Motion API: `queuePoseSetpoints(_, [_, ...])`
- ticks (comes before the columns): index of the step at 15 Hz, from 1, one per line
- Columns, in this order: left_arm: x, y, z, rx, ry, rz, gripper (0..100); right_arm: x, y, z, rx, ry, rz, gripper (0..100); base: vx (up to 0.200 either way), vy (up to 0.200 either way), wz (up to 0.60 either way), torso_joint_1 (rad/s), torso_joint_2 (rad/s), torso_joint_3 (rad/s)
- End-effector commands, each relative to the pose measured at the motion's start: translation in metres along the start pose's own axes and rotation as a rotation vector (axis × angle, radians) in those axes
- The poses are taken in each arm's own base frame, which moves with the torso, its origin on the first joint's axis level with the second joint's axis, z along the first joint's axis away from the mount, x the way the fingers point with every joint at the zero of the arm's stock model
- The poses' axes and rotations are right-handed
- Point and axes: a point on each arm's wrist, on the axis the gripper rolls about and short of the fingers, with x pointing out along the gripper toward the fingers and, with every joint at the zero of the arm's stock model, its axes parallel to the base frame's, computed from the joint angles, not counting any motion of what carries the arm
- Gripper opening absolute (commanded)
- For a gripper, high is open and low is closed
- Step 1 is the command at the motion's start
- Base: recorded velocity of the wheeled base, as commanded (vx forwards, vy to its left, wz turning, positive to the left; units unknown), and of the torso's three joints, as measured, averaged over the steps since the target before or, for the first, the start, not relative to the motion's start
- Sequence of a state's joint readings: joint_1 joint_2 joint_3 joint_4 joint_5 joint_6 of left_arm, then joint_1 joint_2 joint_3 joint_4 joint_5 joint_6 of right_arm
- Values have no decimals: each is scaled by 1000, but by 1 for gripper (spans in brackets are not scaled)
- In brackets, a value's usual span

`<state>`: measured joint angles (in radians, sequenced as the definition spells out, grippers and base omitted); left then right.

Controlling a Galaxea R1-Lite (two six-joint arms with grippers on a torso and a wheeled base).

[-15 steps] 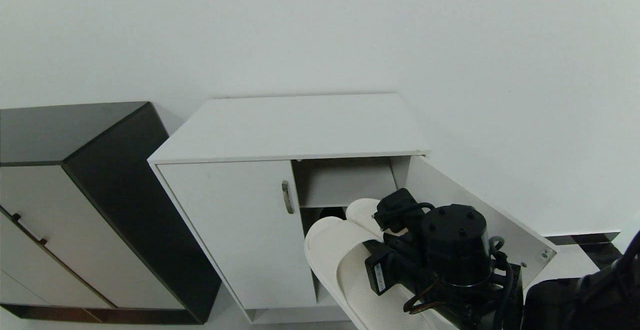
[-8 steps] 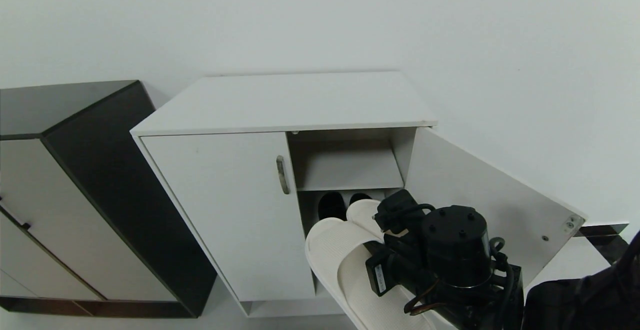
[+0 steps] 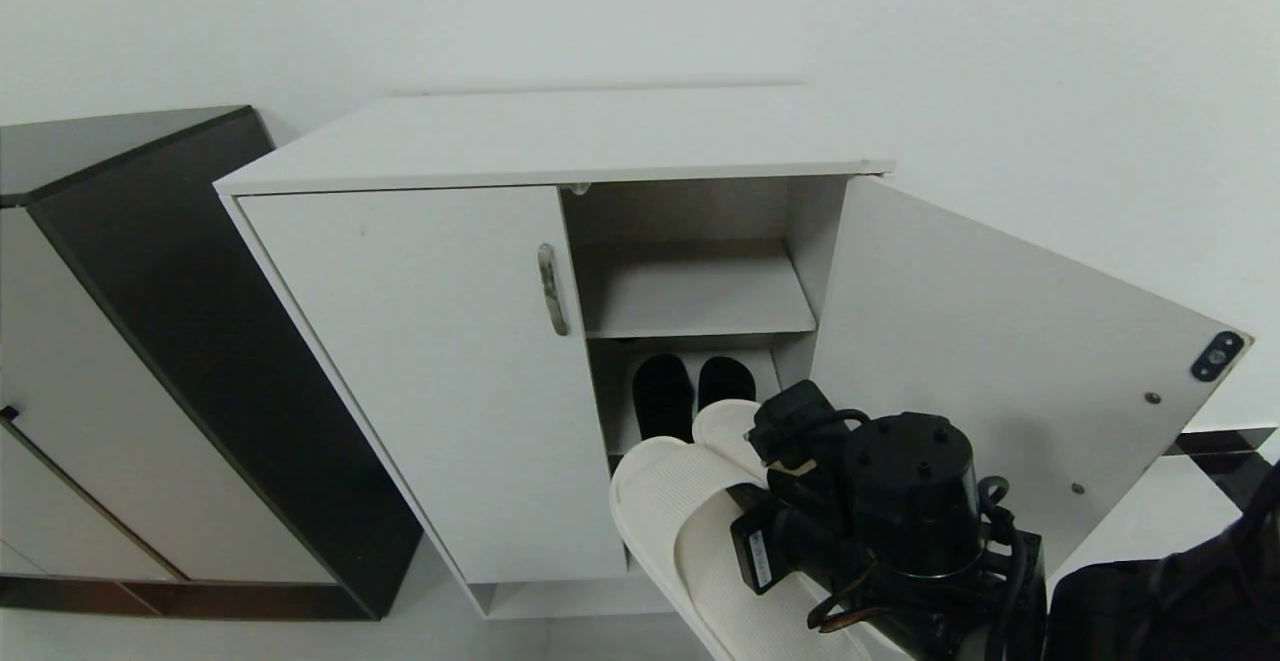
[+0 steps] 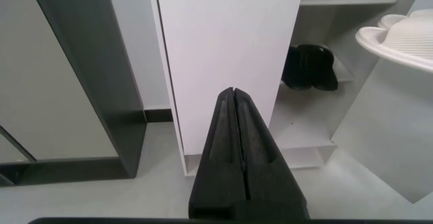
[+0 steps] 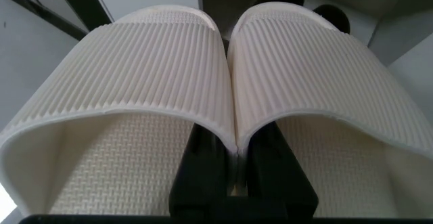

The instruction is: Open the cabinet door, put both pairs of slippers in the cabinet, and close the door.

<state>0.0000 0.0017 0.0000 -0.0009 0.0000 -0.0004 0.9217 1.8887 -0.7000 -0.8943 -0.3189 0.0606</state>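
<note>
The white cabinet has its right door swung open and its left door shut. A pair of black slippers lies on the lower shelf, also seen as black slippers from the left wrist. My right gripper is shut on a pair of white slippers, pinching their inner edges together. In the head view the white slippers hang just in front of the open compartment, toes toward it. My left gripper is shut and empty, low before the left door.
A black-sided cabinet with pale fronts stands to the left of the white one. An upper shelf inside the open compartment holds nothing. The open door juts out on the right. Light floor lies below.
The head view has shifted, so the cabinet sits higher and larger and the black slippers inside come into sight. The right gripper keeps its place in the picture with the white slippers.
</note>
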Motion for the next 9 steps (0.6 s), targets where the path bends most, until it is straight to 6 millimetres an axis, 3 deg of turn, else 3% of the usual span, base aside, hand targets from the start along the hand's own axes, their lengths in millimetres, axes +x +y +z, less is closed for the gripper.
queuePoseSetpoints(1, [0, 0, 0, -1, -1, 0, 0, 1, 0, -2, 0, 3, 0, 0, 0, 0, 0, -124, 456, 344])
queuePoseSetpoints(9, [0, 0, 0, -4, -1, 0, 0, 1, 1, -5, -2, 3, 1, 0, 0, 0, 0, -65, 433, 370])
